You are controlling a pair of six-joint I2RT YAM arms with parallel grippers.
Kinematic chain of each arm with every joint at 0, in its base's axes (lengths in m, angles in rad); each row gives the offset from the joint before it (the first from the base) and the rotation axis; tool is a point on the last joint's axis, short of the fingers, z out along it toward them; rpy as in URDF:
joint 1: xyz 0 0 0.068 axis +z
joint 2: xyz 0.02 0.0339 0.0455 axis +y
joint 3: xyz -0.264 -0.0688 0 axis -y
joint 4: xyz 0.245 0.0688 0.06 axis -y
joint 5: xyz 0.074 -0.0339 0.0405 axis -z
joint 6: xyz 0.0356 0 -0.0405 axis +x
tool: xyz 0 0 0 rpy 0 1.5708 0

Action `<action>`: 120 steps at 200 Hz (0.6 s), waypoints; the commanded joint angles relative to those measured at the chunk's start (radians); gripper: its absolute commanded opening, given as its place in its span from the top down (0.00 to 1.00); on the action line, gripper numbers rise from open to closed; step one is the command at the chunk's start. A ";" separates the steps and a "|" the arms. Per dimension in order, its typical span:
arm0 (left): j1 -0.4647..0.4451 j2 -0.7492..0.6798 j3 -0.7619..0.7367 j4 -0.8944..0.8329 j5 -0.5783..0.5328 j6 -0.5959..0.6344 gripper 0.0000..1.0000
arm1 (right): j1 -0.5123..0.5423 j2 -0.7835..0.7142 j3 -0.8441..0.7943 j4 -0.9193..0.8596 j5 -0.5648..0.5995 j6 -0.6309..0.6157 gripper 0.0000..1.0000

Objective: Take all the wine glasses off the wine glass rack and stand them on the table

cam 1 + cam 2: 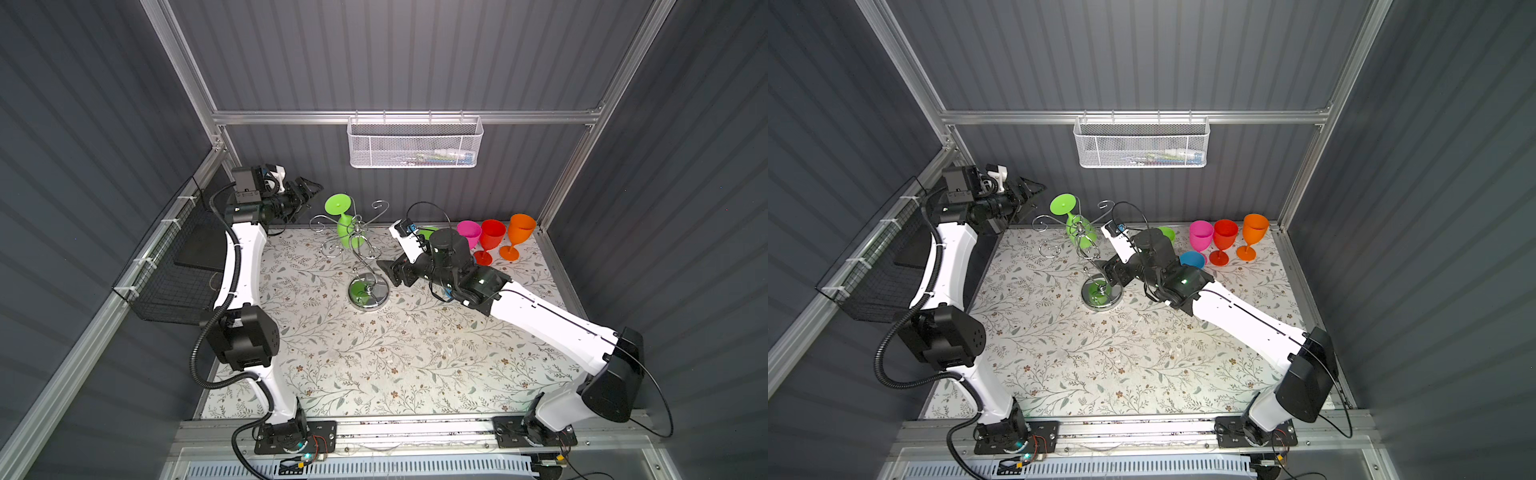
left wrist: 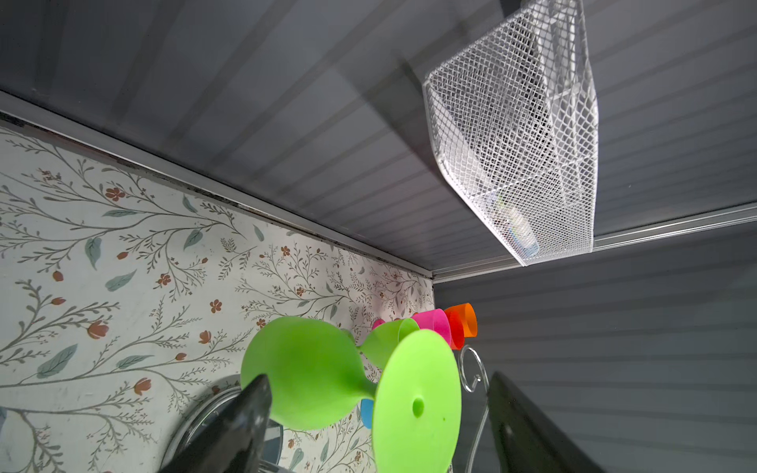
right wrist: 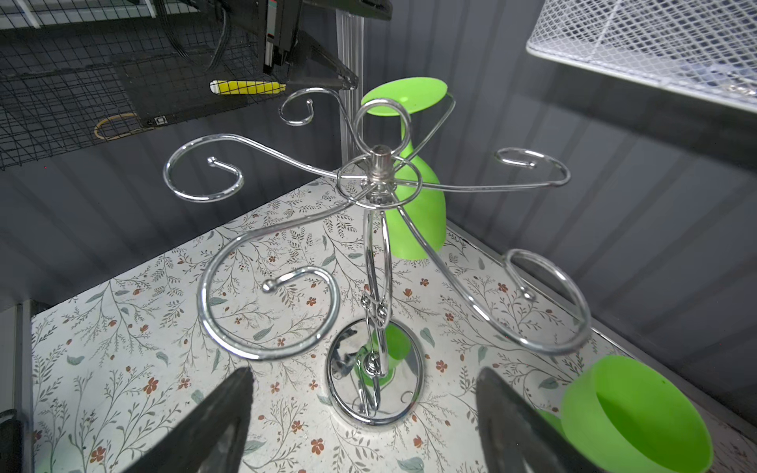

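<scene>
Left gripper [image 2: 379,379] spread, near wine glass [image 2: 303,368]

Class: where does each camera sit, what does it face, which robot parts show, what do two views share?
Top views: overhead, looking down at the table; both arms.
Left wrist: left arm, facing the hanging wine glass; left end effector.
Right wrist: right arm, facing the wine glass rack; right end effector.
Both wrist views share that glass.

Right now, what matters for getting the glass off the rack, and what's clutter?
In play: hanging green wine glass, chrome wine glass rack, left pincer, right pincer.
Clutter: pink glass, red glass, orange glass, second green glass, blue glass, white mesh basket, black wire basket.
</scene>
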 commanded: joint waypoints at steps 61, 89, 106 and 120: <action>-0.017 -0.045 -0.028 -0.010 -0.003 0.032 0.16 | 0.064 0.110 0.177 -0.042 0.068 -0.023 0.15; -0.034 -0.041 -0.031 -0.012 -0.002 0.031 0.16 | 0.063 0.127 0.188 -0.047 0.110 -0.037 0.15; -0.050 -0.041 -0.035 -0.012 -0.006 0.032 0.16 | 0.057 0.126 0.184 -0.047 0.127 -0.046 0.15; -0.063 -0.039 -0.035 -0.012 -0.006 0.033 0.16 | 0.046 0.118 0.174 -0.044 0.130 -0.046 0.15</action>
